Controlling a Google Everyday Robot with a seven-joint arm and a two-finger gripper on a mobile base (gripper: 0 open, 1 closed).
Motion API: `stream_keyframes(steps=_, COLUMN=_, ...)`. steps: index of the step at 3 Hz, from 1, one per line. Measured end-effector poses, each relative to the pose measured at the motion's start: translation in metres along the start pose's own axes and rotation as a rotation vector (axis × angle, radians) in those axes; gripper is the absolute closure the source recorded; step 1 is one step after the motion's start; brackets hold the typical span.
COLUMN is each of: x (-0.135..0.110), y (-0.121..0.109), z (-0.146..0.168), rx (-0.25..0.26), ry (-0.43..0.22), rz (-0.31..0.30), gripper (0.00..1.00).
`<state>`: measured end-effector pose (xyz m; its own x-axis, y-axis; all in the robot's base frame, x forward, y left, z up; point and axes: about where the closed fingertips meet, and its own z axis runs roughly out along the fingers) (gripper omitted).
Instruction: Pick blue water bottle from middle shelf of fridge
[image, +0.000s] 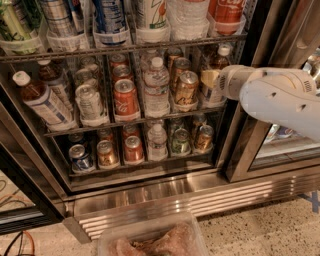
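Note:
The fridge (200, 197) stands open with its racks facing me. On the middle shelf (135, 121), a blue water bottle (220, 56) with a white cap and amber neck stands in the far right lane. My gripper (209, 80) reaches in from the right on its white arm (280, 97) and sits right in front of this bottle's label, hiding its lower part. A similar bottle (42, 102) with a pale blue-and-white label leans in the far left lane, with another (50, 75) behind it.
A clear ribbed water bottle (156, 85), a red can (125, 97), a gold can (186, 87) and a silver can (90, 102) fill the lanes between. A black door frame (245, 130) stands just right of the gripper. A clear plastic tub (150, 240) lies on the floor below.

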<state>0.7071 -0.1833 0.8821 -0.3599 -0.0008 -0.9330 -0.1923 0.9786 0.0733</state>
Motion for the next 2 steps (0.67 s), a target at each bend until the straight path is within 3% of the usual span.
stream_keyframes(steps=1, x=0.000, y=0.000, z=0.000, rx=0.000, ry=0.000, rz=0.000, gripper=1.00)
stream_keyframes(steps=2, x=-0.004, y=0.004, z=-0.013, rx=-0.011, ry=-0.025, rz=0.012, gripper=1.00)
